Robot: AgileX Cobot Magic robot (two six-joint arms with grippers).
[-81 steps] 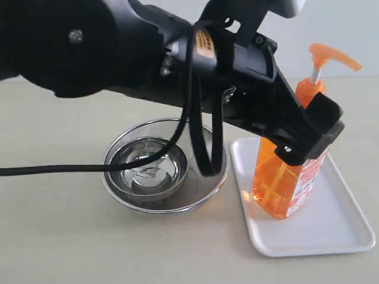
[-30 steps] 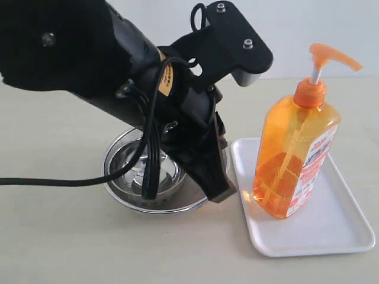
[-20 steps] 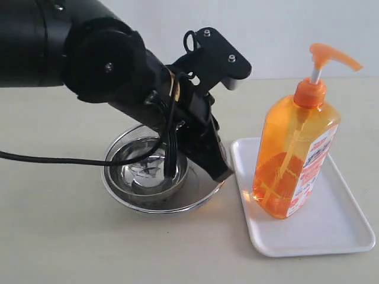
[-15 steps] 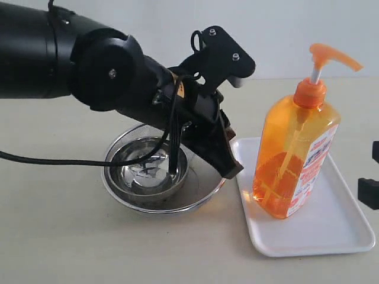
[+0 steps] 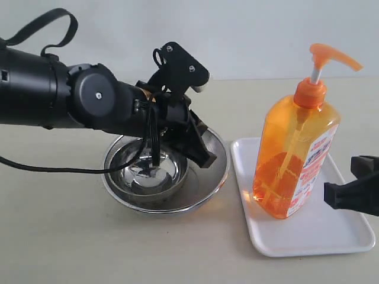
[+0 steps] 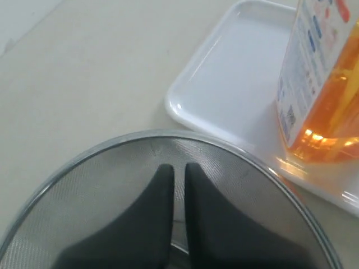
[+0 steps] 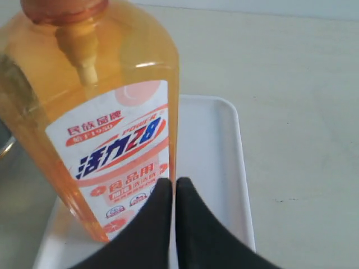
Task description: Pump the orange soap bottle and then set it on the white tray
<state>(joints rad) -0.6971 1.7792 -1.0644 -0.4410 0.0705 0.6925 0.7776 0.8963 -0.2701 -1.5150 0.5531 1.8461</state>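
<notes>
The orange soap bottle stands upright on the white tray, its pump head raised; no gripper touches it. The bottle's label is in the left half of the right wrist view, with the tray under it. My left gripper is shut and empty, hovering over the steel bowl left of the tray; in its wrist view the gripper points at the strainer's rim, with bottle and tray beyond. My right gripper is shut, just right of the bottle, above the tray; its fingertips sit close before the bottle.
A round mesh strainer with a steel bowl inside sits left of the tray on the beige table. The left arm's black cable trails over the bowl toward the left edge.
The left gripper shut and drew back left over the bowl. The right gripper has come in from the right edge toward the bottle.
</notes>
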